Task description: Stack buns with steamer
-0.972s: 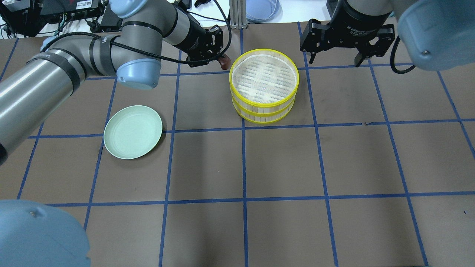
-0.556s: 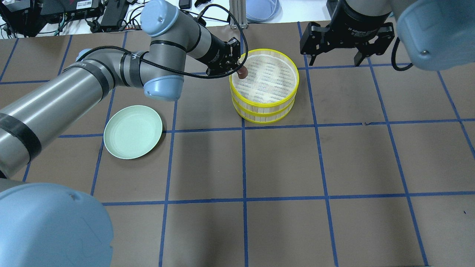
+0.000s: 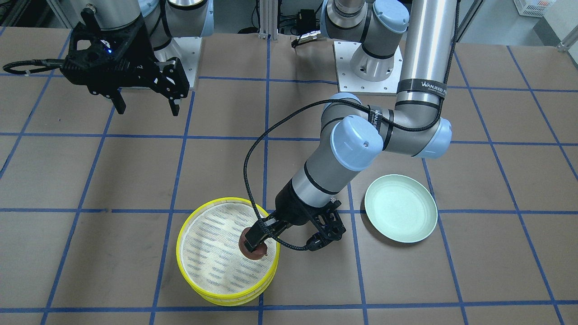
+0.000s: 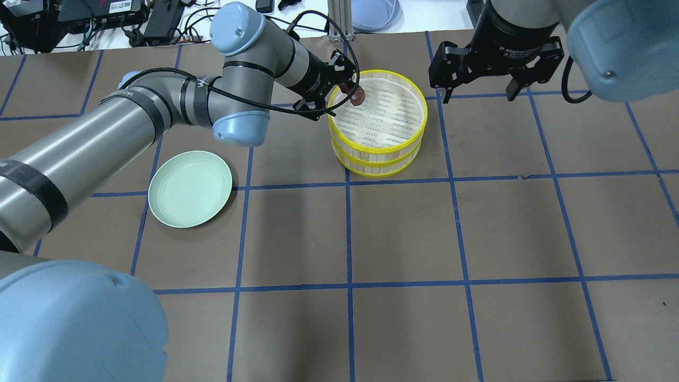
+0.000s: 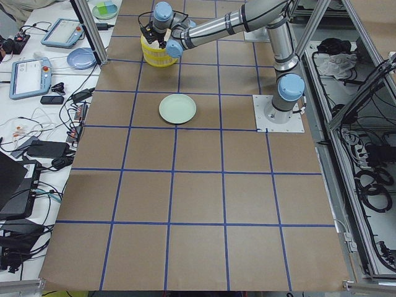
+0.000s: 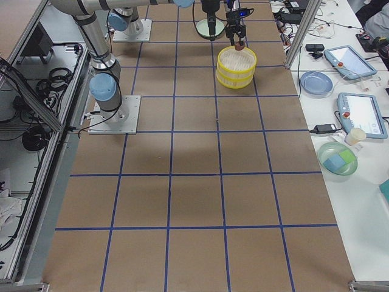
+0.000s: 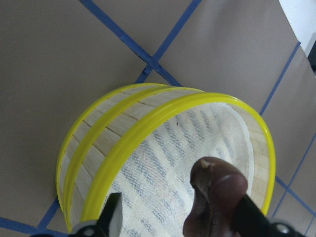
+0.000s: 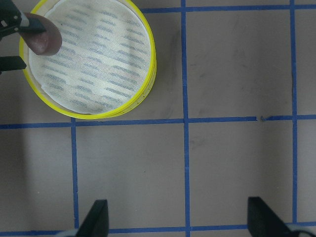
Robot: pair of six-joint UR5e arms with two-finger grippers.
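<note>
Jaws around bun; plate well apart.

Lower steamer tray: inside was hidden beneath the upper tray. Brown bun: underside was cut off at the left wrist view's edge.

2 stacked trays under the bun; plate well apart.

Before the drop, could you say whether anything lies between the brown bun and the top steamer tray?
Nothing visible does: the brown bun, being let go by the left gripper, is over the bare cloth of the top steamer tray.
</note>
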